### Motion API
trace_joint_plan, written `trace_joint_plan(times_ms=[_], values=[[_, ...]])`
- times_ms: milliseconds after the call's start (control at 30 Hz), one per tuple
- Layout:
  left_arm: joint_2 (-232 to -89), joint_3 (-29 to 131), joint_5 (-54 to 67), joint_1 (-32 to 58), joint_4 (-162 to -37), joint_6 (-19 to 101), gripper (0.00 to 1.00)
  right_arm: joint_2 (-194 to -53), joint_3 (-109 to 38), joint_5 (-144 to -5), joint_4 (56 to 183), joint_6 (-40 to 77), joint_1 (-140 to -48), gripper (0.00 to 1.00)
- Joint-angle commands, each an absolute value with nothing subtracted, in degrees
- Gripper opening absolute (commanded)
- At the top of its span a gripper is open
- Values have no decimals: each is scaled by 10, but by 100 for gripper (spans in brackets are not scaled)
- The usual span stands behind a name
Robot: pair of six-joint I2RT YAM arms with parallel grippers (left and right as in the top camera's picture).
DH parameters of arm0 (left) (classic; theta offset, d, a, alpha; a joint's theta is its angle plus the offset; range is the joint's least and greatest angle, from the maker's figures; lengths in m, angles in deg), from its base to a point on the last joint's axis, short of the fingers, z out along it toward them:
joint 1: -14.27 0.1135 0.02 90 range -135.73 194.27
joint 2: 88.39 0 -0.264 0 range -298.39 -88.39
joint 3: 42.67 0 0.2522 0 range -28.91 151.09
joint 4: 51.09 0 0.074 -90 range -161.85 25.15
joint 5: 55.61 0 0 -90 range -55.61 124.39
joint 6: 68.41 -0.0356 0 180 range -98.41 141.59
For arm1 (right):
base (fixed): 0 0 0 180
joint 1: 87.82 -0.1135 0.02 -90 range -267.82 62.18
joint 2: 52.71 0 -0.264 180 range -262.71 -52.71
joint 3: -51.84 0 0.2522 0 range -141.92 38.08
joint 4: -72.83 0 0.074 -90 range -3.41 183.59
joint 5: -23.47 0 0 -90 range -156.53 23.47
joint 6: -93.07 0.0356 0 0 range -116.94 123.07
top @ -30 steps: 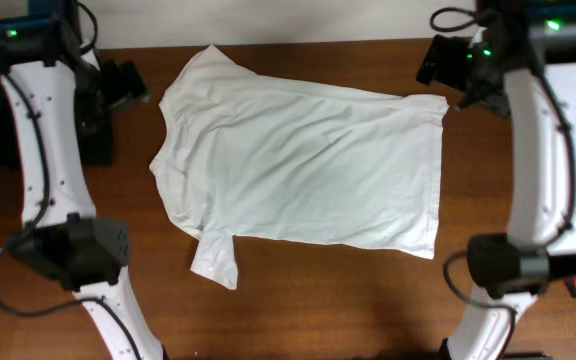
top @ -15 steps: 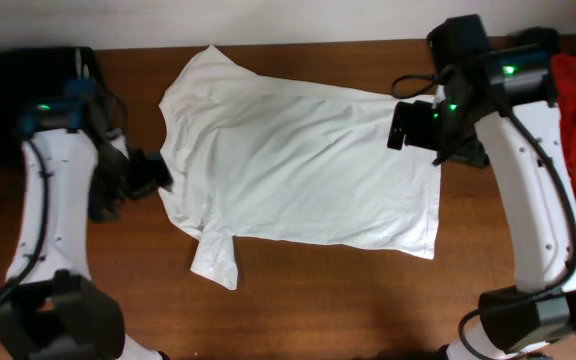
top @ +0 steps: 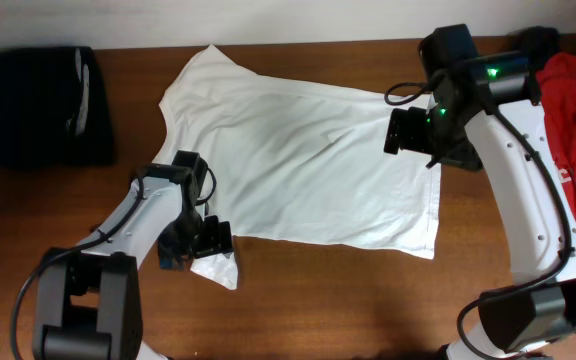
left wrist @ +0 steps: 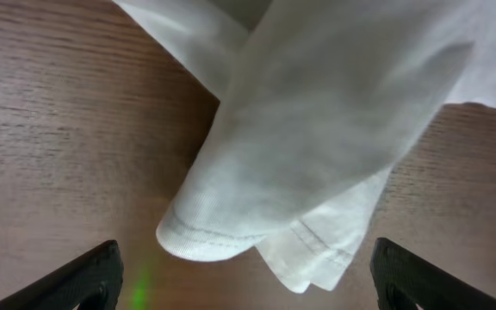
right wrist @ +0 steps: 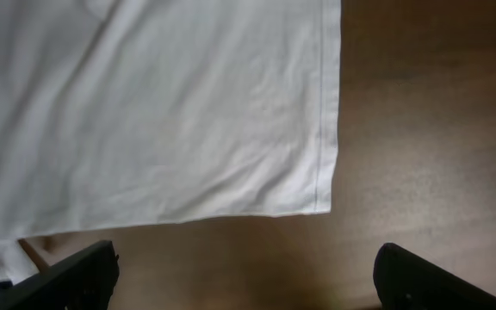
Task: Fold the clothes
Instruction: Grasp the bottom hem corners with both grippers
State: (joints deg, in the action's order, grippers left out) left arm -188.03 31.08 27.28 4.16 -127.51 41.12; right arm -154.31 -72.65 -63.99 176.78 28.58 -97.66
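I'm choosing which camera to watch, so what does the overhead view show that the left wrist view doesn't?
Only overhead: the whole white T-shirt spread flat, a black garment top left, red cloth at right. Only left wrist: the sleeve hem's stitching close up, and that the left claw is open. Both: the sleeve on the wooden table.

T-shirt (top: 308,160) spread flat mid-desk (top: 328,300), collar end left, hem right. Folded garment (top: 38,105) at far-left corner, well apart. Second garment (top: 573,110) at right edge. Left fingers (left wrist: 80,277) either side of near-left sleeve (left wrist: 300,172). Right fingers (right wrist: 76,274) above far-right part of T-shirt.
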Motion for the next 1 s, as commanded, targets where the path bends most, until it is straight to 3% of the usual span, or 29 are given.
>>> trace_joint_plan(times_ms=[0,67,267,300,333,433,467,700,767,867,933,967], values=[[-1878,289,266,41,-1264,413,81,-1543,-690,-629,1771,290,-979,99],[-1878,289,267,41,-1263,412,76,-1543,-649,-631,1768,290,-979,99],[-1878,289,267,41,-1258,412,24,-1543,-539,-635,1725,312,-979,99],[-1878,289,269,41,-1255,412,22,-1543,-522,-635,1715,320,-979,99],[-1878,289,283,41,-1253,412,23,-1543,-498,-635,1697,325,-979,99],[-1878,289,319,41,-1248,412,57,-1543,-464,-635,1671,341,-979,99],[-1878,289,318,41,-1240,412,61,-1543,-464,-635,1667,340,-979,99],[-1878,289,318,41,-1232,399,59,-1543,-464,-633,1683,337,-931,99],[-1878,283,316,41,-1223,400,46,-1543,-464,-633,1688,337,-925,99],[-1878,265,316,41,-1212,400,36,-1543,-464,-633,1688,337,-925,99],[-1878,265,317,41,-1212,400,7,-1543,-461,-633,1687,338,-925,99],[-1878,265,317,41,-1212,400,0,-1543,-457,-630,1688,338,-925,99]])
